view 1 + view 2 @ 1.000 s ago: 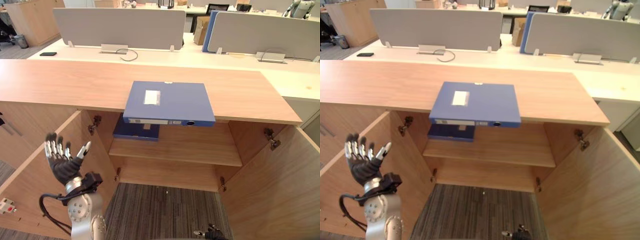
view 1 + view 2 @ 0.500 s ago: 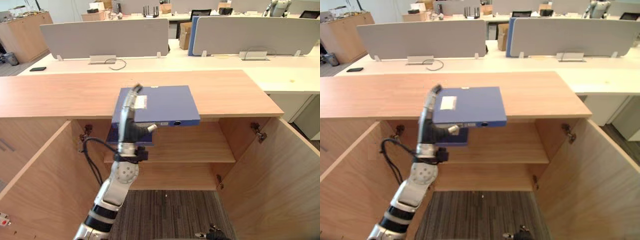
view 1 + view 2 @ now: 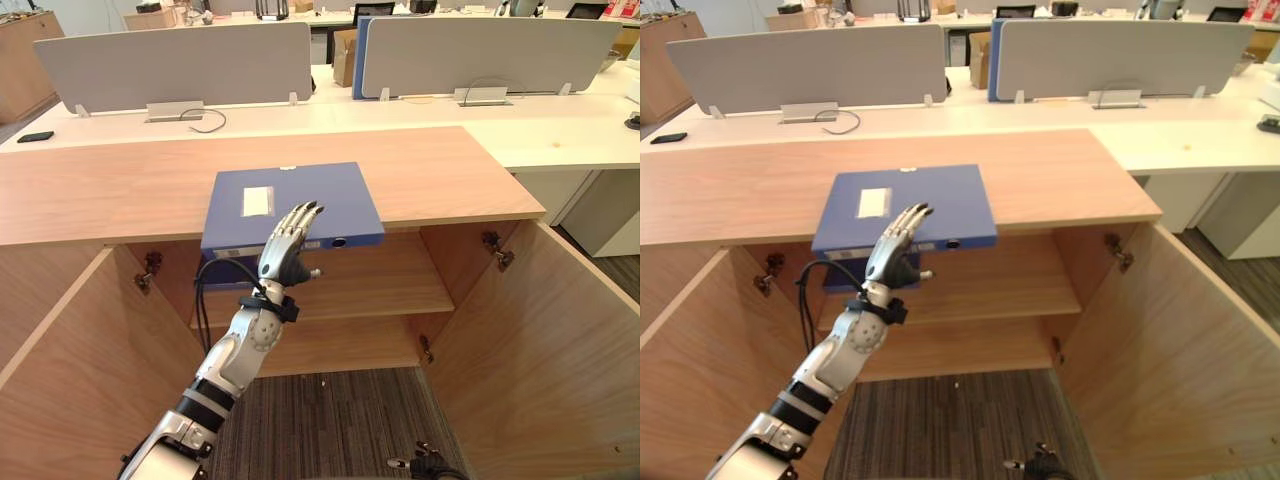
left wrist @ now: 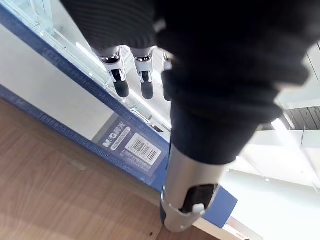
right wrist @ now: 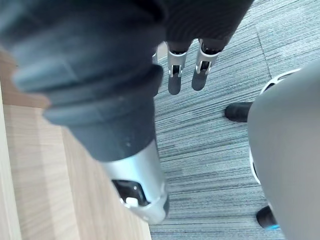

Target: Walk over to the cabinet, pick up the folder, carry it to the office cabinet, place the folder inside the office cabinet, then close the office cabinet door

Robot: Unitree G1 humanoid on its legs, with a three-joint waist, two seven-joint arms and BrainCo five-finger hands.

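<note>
Folder: a blue folder (image 3: 330, 195) is seen lying flat on the wooden cabinet top (image 3: 110, 185) at the centre of the frame. A white label (image 3: 257, 200) is carried on its cover, and its front edge is pushed out past the top's edge, over the open compartment.
Left hand: the left hand (image 3: 281, 256) is held up at the centre of the frame, just in front of the folder's front edge. Its fingers are kept straight and close together, and nothing is gripped. Its fingertips (image 3: 305, 208) are seen against the near part of the cover; whether they touch it cannot be told.
Right hand: in its wrist view the right hand (image 5: 175, 75) is seen hanging above the grey carpet (image 5: 210, 140), beside a wooden panel (image 5: 30, 165). Its fingers are left loose and nearly straight, and nothing is held.
Cabinet: both doors are swung wide, the left door (image 3: 60, 380) at the lower left and the right door (image 3: 540, 360) at the lower right. One shelf (image 3: 380, 290) is set across the middle.
Shelf: a second, darker blue folder (image 3: 850, 272) is partly seen at the shelf's left end, below the first and behind the arm.
Background: two grey dividers (image 3: 170, 65) are stood on a white desk (image 3: 560, 125) along the top of the frame. A black phone (image 3: 35, 136) is laid at the upper left.
</note>
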